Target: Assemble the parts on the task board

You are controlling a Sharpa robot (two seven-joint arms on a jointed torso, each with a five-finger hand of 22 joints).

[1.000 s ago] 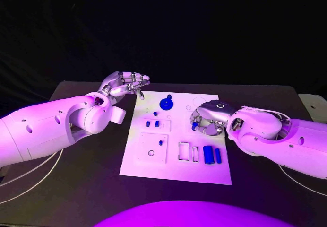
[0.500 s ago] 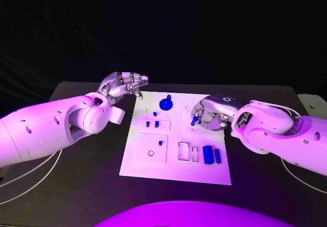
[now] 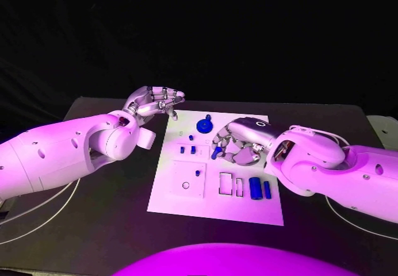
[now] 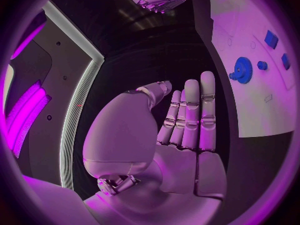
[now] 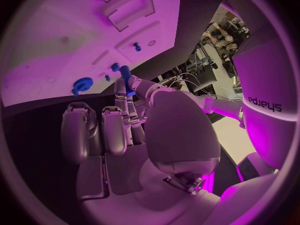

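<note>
Two arms reach in over the black table, and I read the white task board as lying at its middle, long side running from the near edge toward the far edge. My right hand hangs above the board's middle, nearer its right edge, pinching a small blue part between thumb and a finger; the right wrist view shows that part upright at the fingertips. My left hand sits just off the board's far left corner, fingers loosely apart and holding nothing; the left wrist view shows them straight and together.

On the board, a blue gear stands near the far edge. Two small blue pegs sit toward the left edge at mid-length, and a single peg sits in the raised square plate below them. Two long blue bars lie side by side toward the near right corner, beside rectangular slots.

Bare table runs wide along the near edge and both side edges.
</note>
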